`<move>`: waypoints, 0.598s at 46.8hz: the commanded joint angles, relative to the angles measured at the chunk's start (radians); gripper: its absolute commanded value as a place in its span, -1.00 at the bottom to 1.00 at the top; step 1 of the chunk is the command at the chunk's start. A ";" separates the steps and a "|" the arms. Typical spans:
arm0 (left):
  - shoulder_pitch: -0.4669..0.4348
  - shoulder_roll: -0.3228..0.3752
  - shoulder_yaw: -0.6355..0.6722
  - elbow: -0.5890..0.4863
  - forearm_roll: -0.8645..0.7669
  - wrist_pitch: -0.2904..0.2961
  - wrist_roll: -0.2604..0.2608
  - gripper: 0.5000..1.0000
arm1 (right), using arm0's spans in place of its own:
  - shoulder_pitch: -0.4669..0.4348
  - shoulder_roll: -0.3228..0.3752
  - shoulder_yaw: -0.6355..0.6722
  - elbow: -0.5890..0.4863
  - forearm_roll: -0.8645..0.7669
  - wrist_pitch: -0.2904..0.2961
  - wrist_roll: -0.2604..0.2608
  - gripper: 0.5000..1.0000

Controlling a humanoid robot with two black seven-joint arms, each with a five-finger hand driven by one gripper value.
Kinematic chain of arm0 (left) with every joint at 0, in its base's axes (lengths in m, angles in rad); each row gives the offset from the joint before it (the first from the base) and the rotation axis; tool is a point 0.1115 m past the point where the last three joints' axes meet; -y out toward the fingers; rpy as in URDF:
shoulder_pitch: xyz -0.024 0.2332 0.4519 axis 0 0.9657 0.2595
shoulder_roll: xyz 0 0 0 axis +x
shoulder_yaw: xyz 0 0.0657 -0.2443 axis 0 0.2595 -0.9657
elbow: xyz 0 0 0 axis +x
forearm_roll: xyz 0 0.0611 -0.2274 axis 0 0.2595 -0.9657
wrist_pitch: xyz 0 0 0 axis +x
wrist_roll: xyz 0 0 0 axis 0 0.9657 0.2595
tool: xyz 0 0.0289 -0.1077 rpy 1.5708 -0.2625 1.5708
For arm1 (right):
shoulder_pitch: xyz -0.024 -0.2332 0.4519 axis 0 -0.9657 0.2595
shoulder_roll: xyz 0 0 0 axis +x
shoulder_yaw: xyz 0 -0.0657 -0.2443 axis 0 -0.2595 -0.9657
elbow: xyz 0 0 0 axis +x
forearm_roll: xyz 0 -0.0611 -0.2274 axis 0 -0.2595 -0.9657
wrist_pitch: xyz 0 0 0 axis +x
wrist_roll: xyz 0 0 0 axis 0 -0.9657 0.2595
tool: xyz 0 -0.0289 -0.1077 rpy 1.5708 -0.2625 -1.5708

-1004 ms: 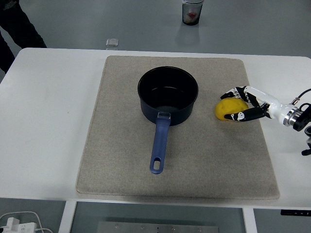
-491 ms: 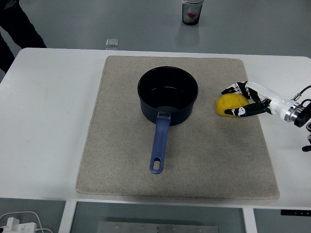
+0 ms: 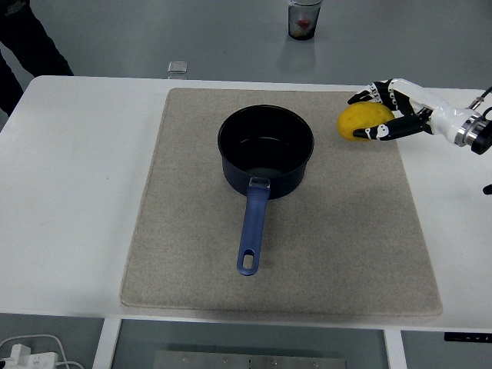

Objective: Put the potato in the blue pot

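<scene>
**Potato in hand, pot off to the left**

The potato point(image 3: 364, 123) is gripped in the right hand point(image 3: 388, 114), fingers curled over its top and thumb under its near side, out by the far right part of the grey mat point(image 3: 323, 254). It looks raised off the mat, though one view can't settle that. Its long axis runs roughly left to right, in line with the fingers.

The blue pot point(image 3: 266, 151) sits open and looks empty mid-mat, its handle pointing toward the near edge of the tabletop point(image 3: 77, 192). From the hand, the pot lies to the left and a little nearer the robot, close but clearly apart. So the call is a short carry leftward over the rim, then a release. The handle is well out of that path. The left hand isn't in the picture.
</scene>
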 commanded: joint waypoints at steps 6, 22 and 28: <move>0.000 0.000 0.000 0.000 0.000 0.000 0.000 0.99 | 0.050 0.008 -0.030 0.000 0.032 0.006 -0.010 -1.00; 0.000 0.000 0.000 0.000 0.000 0.000 0.000 0.99 | 0.159 0.063 -0.137 -0.014 0.095 0.010 -0.013 -1.00; 0.000 0.000 0.000 0.000 0.000 0.000 0.000 0.99 | 0.182 0.120 -0.172 -0.036 0.098 0.010 -0.013 -1.00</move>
